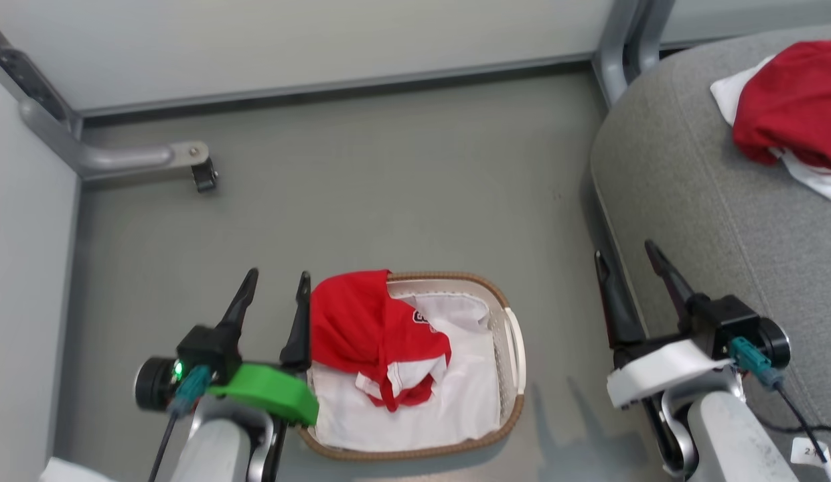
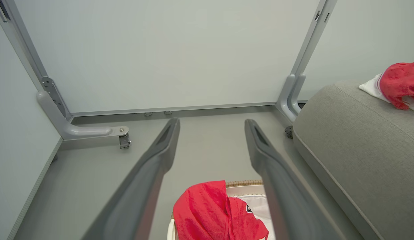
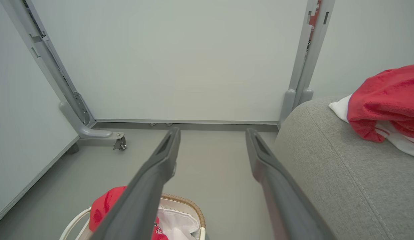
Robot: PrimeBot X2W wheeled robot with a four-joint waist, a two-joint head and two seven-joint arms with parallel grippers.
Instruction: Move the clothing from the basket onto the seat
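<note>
One red garment drapes over the basket's left rim; the other garment lies toward the seat's far end. The left gripper and right gripper both gape wide, holding nothing.

garment: dark lettering, folded over, we can't read it
tag: we read "2", rest unclear

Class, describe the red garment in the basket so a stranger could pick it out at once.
On the floor beside the big grey seat stands a brown-rimmed white basket. The red garment lies crumpled inside it; its lookalike lies up on the seat.
</note>
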